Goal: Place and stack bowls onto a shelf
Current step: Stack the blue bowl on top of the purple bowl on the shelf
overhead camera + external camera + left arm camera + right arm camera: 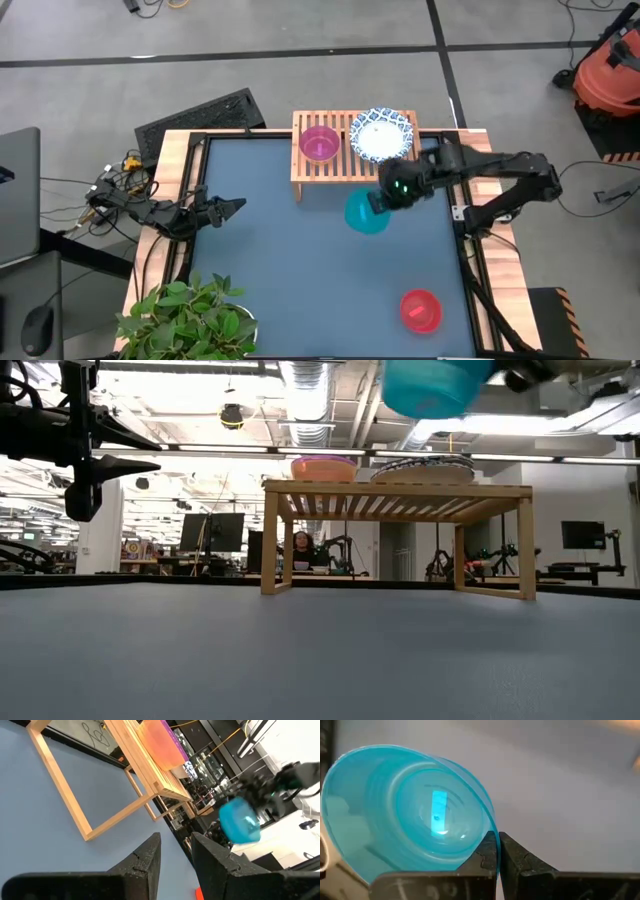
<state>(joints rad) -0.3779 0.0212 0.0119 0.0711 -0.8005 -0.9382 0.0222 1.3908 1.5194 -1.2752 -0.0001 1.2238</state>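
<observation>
A dark blue-grey table (300, 250) fills most of the overhead view. At its far edge stands the low light-wood shelf (330, 172), slatted on top, on short legs.

Three bowls already sit on the shelf. A wide patterned bowl (381, 134) with a blue-and-white rim rests on the right half of the slats. A smaller purple bowl (319, 143) rests on the left half, apart from it. The purple bowl is stacked in an orange-pink bowl.

The right arm reaches in from the right side of the table. Its right tool (378, 204) hangs just in front of the shelf, above the table. The tool's fingers are pinched nearly together on the rim of a teal bowl (366, 213), as the right wrist view shows. In the level view this teal bowl (432, 386) is high in the air, above the shelf top, tilted.

A red bowl (421, 309) lies on the table near its front right corner, well apart from the shelf.

The left tool (232, 207) waits over the left side of the table, holding nothing, fingers a little apart.

Judging from this, the job is partly done: three bowls placed, one in carriage, one red bowl left. No other bowls are in sight.
</observation>
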